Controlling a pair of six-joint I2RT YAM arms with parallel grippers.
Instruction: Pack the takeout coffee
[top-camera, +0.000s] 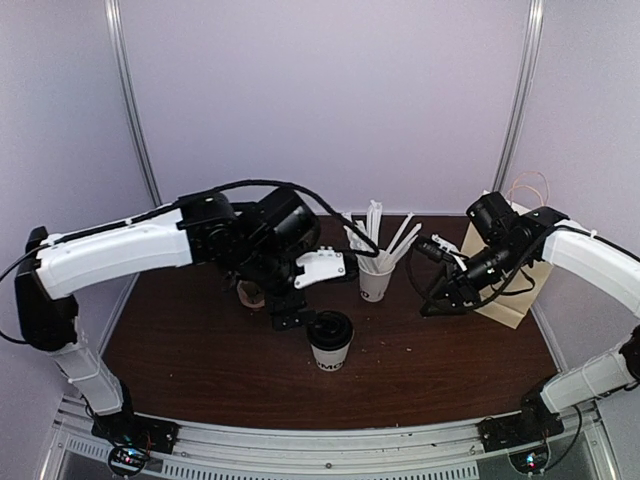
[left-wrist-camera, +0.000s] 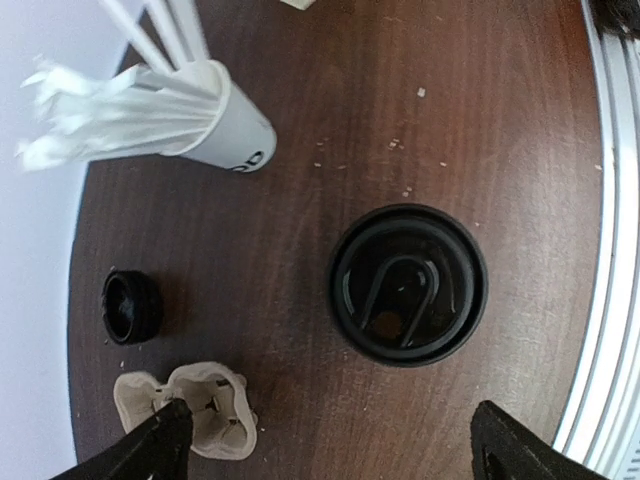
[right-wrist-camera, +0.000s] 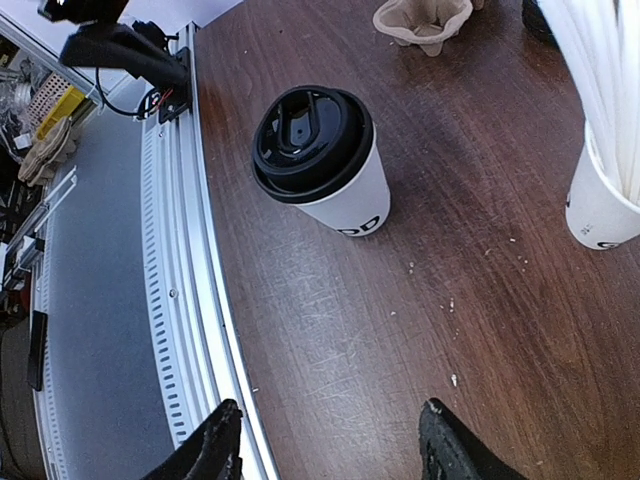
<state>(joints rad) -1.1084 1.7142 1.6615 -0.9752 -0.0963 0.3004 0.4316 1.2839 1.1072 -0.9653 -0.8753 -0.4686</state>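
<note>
The takeout coffee (top-camera: 330, 341), a white paper cup with a black dome lid, stands upright near the middle front of the table. In the left wrist view I look straight down on the takeout coffee's lid (left-wrist-camera: 408, 285). My left gripper (top-camera: 293, 318) hangs just left of and behind the cup, open (left-wrist-camera: 335, 450), with only bare table between its fingers. The right wrist view shows the takeout coffee (right-wrist-camera: 320, 160) from the side, well ahead of my right gripper (right-wrist-camera: 330, 445). The right gripper (top-camera: 440, 298) hovers at the right, open and holding nothing.
A lidless white cup of long straws (top-camera: 375, 275) stands behind the coffee. A crumpled cardboard holder (left-wrist-camera: 200, 408) and a small black round part (left-wrist-camera: 132, 305) lie near the left fingers. A brown paper bag (top-camera: 512, 298) stands at the right. The metal rail (right-wrist-camera: 190, 300) runs along the table's near edge.
</note>
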